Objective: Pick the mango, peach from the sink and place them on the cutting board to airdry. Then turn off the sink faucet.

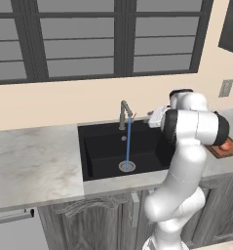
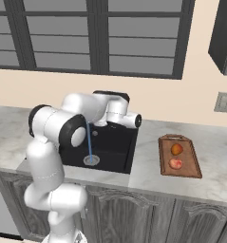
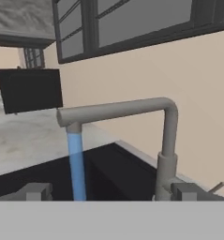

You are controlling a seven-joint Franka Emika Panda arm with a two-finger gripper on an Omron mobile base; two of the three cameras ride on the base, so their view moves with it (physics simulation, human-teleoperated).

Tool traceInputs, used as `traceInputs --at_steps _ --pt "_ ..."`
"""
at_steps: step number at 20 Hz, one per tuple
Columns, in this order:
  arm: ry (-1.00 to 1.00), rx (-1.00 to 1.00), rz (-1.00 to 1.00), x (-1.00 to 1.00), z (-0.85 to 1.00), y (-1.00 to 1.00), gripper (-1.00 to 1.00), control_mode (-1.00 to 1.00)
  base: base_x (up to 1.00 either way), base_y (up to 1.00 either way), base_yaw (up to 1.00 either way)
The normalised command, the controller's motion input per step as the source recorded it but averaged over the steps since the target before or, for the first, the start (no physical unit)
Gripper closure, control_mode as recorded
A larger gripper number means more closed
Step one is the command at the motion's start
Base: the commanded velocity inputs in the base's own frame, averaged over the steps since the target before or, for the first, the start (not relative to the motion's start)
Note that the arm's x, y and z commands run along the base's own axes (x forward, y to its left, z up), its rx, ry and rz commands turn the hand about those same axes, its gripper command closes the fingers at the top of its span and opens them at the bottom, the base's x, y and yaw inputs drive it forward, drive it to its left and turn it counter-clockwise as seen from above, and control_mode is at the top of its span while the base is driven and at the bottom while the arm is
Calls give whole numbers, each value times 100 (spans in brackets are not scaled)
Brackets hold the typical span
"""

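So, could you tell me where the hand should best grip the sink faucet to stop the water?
Probably the thin lever jutting sideways from the base of the sink faucet, not its stem. The open hand faces it from the sink side; approach from there, fingers straddling the lever.

The sink faucet (image 1: 124, 113) stands behind the sink (image 1: 106, 151), water (image 1: 128, 141) falling onto the drain (image 1: 127, 166). The cutting board (image 2: 187, 166) lies right of it, mango (image 2: 177, 149) behind peach (image 2: 175, 164), 2 fruits on board.

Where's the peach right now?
The peach lies on the cutting board, right of the sink in the right base view, just nearer the camera than the mango.
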Motion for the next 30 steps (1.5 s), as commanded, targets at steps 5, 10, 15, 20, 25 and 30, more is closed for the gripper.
traceInputs --at_steps 5,10,15,20,25,30 --pt "0 0 0 53 -20 0 -100 -100 0 0 0" --pt "0 0 0 54 -19 0 -100 -100 0 0 0" --pt "0 0 0 53 -20 0 -100 -100 0 0 0" --pt "0 0 0 46 -22 0 -100 -100 0 0 0" --pt "0 0 0 41 -20 0 -100 -100 0 0 0" --pt "0 0 0 35 -21 0 -100 -100 0 0 0"
